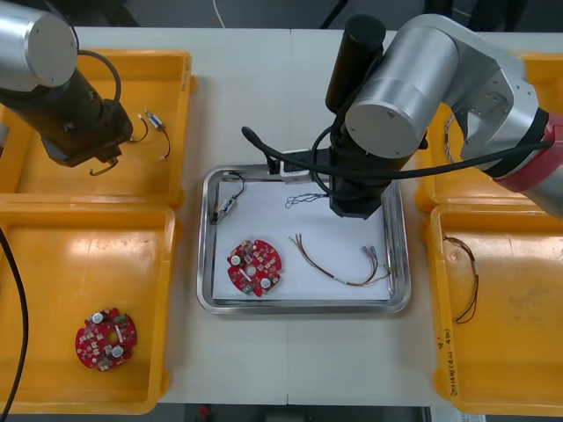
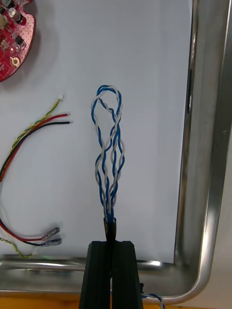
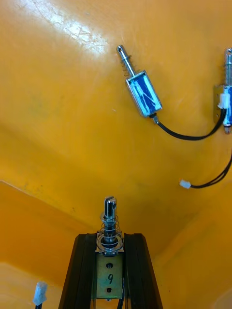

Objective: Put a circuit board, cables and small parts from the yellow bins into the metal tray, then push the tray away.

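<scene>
Over the shiny metal tray [image 2: 212, 145], the right gripper [image 2: 112, 241] pinches the twisted blue and white cable [image 2: 108, 145] by one end. Its loop seems to rest on the tray's white floor, beside the red and yellow cable [image 2: 29, 128] and near the round red circuit board [image 2: 14, 38]. Above the far left-hand yellow bin [image 3: 58, 120], the left gripper [image 3: 110, 239] clamps a small metal part [image 3: 110, 207].

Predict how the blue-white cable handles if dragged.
Blue and white cable: likely floppy; pinched by the right gripper, its loops sprawl over the tray. Probably light: thin strands. Left gripper: small metal part, over yellow bin.
</scene>
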